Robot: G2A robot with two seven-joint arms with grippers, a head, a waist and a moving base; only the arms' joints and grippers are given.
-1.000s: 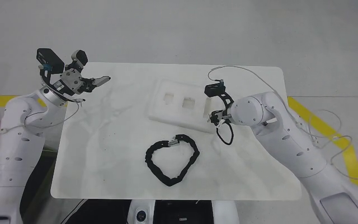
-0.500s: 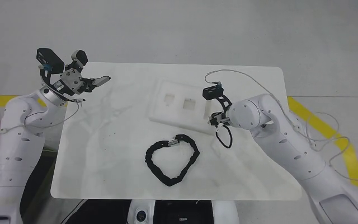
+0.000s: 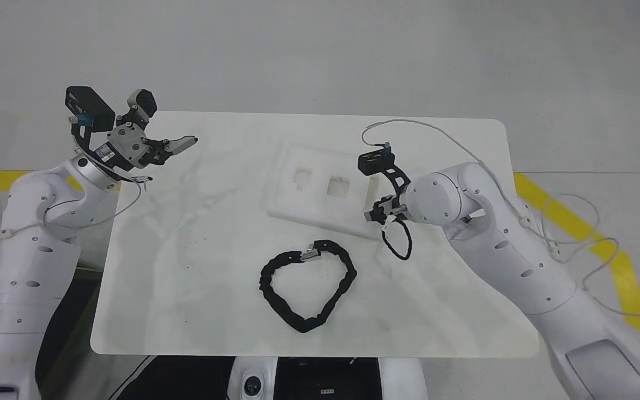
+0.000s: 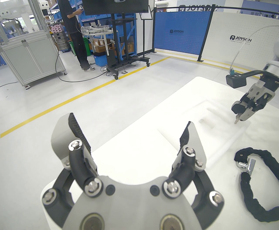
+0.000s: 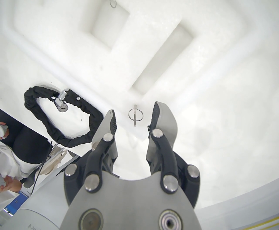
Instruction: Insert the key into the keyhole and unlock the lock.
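Observation:
A black sleeved chain lock (image 3: 305, 290) lies in a loop at the table's front middle. Its silver lock cylinder (image 3: 310, 252) is at the top of the loop, and the keyhole (image 5: 63, 107) faces my right wrist camera. The key (image 5: 135, 117) with its ring stands edge-on at the near edge of the white foam tray (image 3: 290, 195). My right gripper (image 5: 134, 109) is open, with one finger on each side of the key and neither touching it. It hangs over the tray's right end (image 3: 383, 212). My left gripper (image 4: 130, 128) is open and empty above the table's far left corner (image 3: 185, 143).
The foam tray has two square recesses (image 3: 338, 183). A small metal ring (image 5: 113, 4) lies in the right one. A black cable loop (image 3: 400, 242) hangs beside the right wrist. The table (image 3: 200, 260) is bare white between the left gripper and the chain.
My right arm has shifted slightly left toward the tray. The left arm and the chain lock have not moved.

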